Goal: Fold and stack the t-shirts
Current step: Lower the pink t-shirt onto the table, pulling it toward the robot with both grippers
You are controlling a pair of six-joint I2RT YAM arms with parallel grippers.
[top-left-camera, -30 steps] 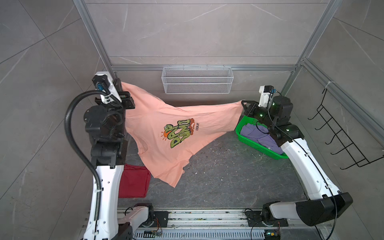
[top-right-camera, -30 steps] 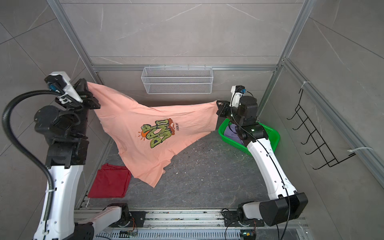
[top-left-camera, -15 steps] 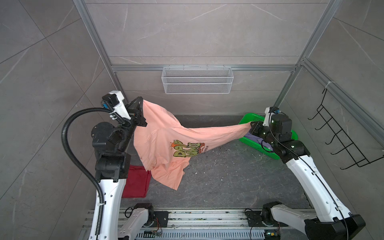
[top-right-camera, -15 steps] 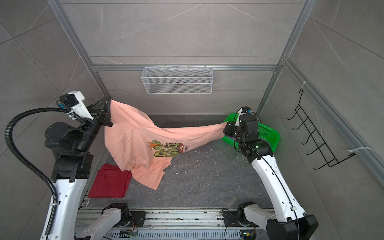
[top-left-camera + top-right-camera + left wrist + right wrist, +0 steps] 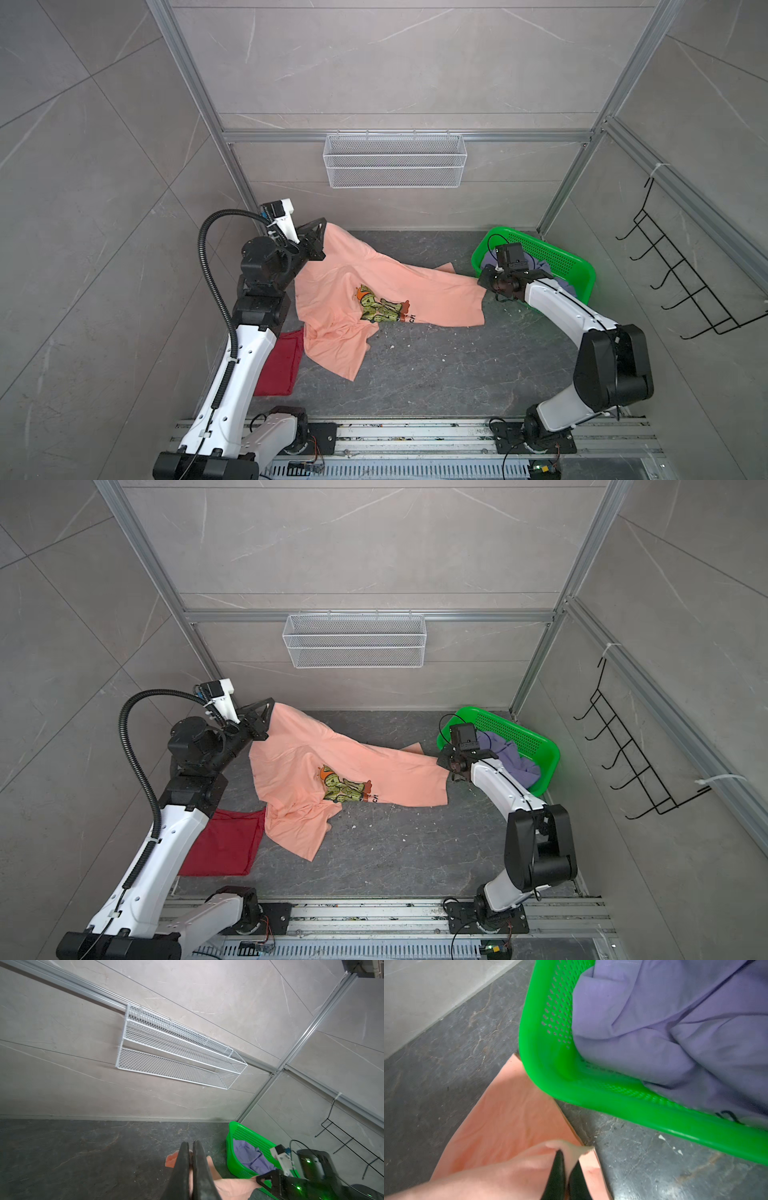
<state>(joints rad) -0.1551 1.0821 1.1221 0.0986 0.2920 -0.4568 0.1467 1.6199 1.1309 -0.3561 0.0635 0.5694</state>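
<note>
"Top views, both, nearest the rail: the dark red t-shirt (image 5: 224, 845) lies flat by the left arm. Beyond it?" asks Ana.

"The peach-orange t-shirt (image 5: 345, 291), print up, rumpled across the tabletop (image 5: 436, 374). The right gripper (image 5: 568, 1159) is pinched tight on one corner, low beside the green basket (image 5: 573, 266); the left gripper (image 5: 191, 1144) is clamped on the opposite edge, held up at the back."

"How will it handle?"

"Light and limp, I'd judge: it sags between grips and bunches. Seamed corners hold best; thin mid-panel cloth could slip. Farthest, the lavender t-shirt (image 5: 511, 754) sits heaped in the basket."
</note>
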